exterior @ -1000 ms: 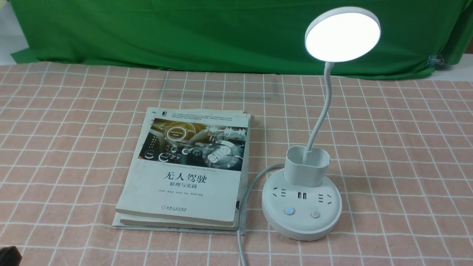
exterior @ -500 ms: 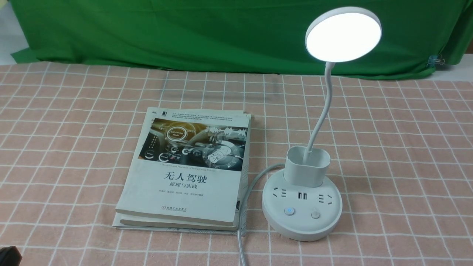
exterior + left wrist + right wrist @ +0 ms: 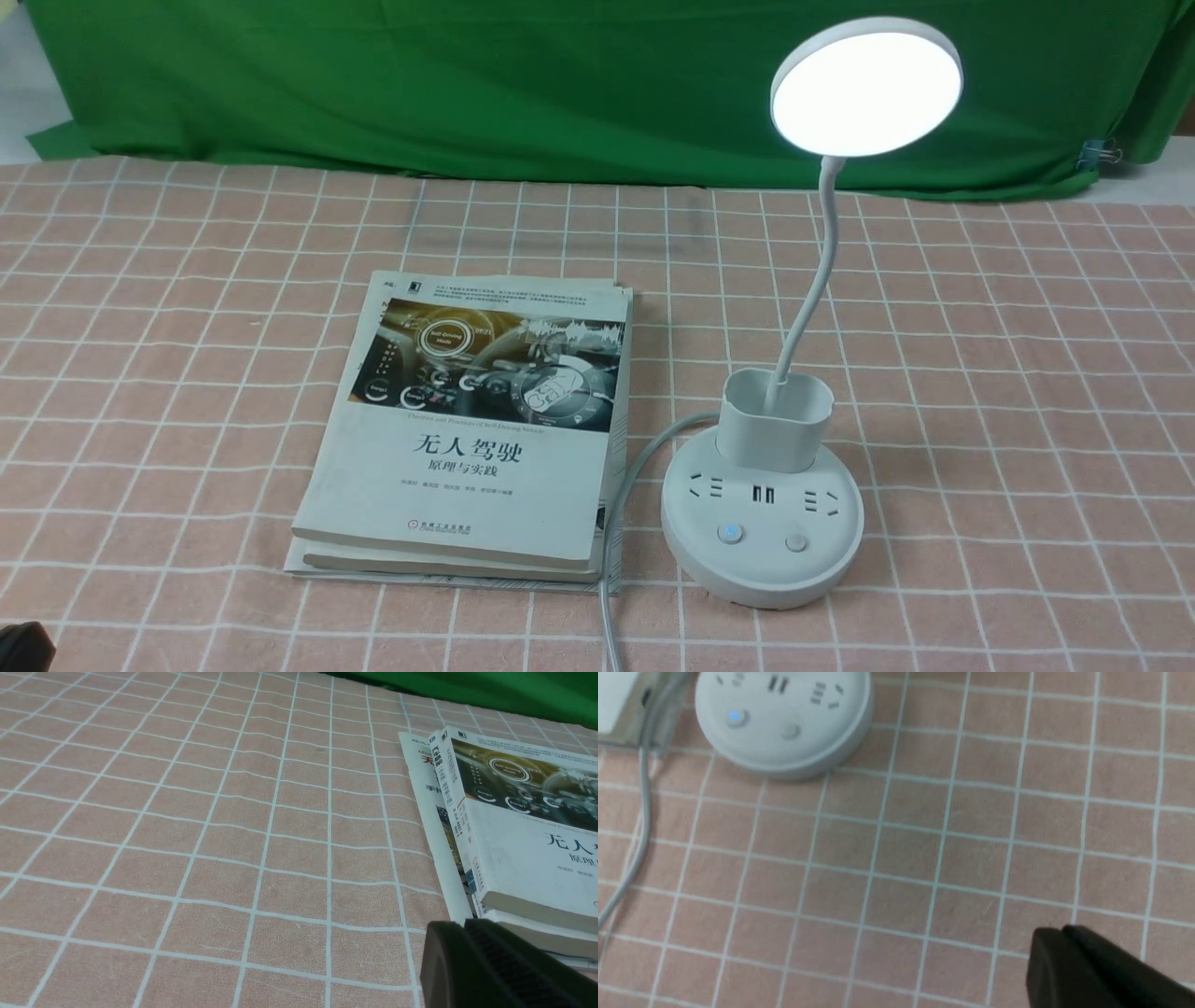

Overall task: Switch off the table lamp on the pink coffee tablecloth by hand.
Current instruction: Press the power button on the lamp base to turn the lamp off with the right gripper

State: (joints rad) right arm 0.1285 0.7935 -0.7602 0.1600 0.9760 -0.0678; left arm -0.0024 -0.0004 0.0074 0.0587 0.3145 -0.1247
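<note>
The white table lamp (image 3: 866, 89) stands lit on the pink coffee tablecloth (image 3: 1027, 373), right of centre. Its round base (image 3: 761, 560) carries a blue-glowing button (image 3: 730, 533) and a plain button (image 3: 795, 541). In the right wrist view the lamp base (image 3: 784, 751) lies well away from my right gripper (image 3: 1064, 933), which hangs over bare cloth. Of the hand only these black fingers show, pressed together and empty. My left gripper (image 3: 465, 926) is also shut and empty, well to the left of the books.
Three stacked books (image 3: 476, 429) lie left of the lamp base, also seen in the left wrist view (image 3: 523, 858). The lamp's grey cable (image 3: 611, 597) runs between books and base toward the front edge. A green cloth (image 3: 467, 84) hangs behind.
</note>
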